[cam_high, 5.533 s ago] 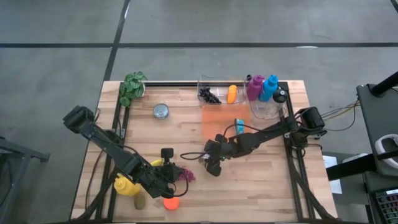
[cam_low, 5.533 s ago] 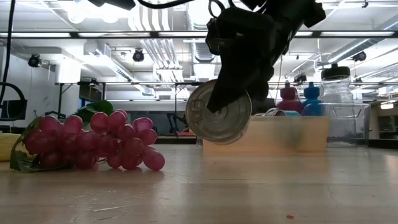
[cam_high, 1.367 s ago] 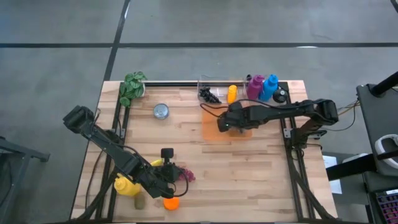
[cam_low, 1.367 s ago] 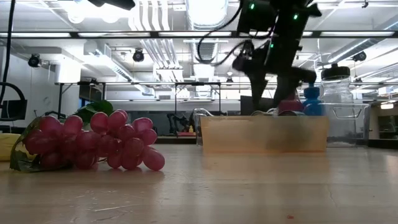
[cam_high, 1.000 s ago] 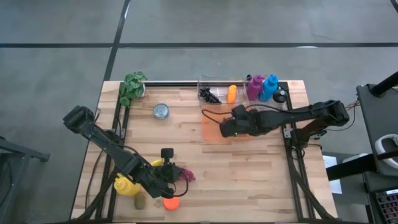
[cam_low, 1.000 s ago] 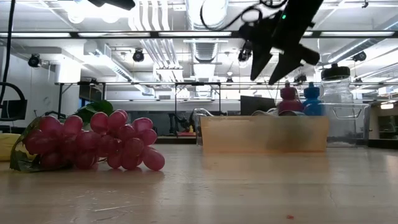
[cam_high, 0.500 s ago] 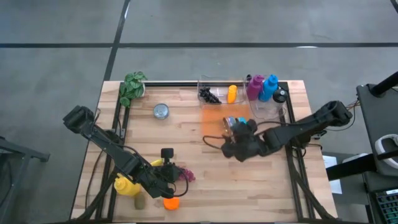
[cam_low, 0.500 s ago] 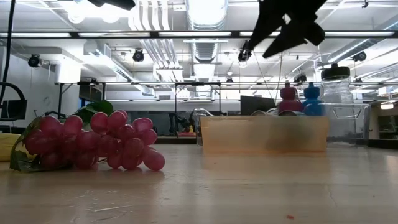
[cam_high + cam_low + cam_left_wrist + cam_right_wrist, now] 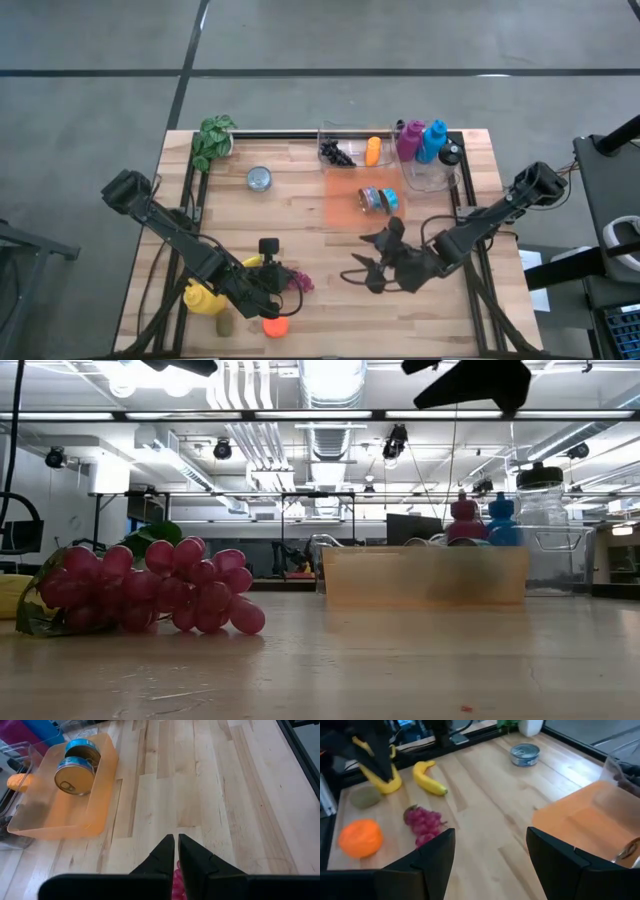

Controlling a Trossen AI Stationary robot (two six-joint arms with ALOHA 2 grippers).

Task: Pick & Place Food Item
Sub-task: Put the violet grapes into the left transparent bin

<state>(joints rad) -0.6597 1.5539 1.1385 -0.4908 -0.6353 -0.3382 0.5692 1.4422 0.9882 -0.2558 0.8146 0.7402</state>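
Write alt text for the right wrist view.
The open right gripper hangs over a wooden table, facing grapes, an orange, a banana and a tin can. An orange tray sits to one side.

I see two blue-labelled cans (image 9: 377,199) lying on their sides, touching, inside the translucent orange bin (image 9: 341,204) toward the tabletop's far right corner.
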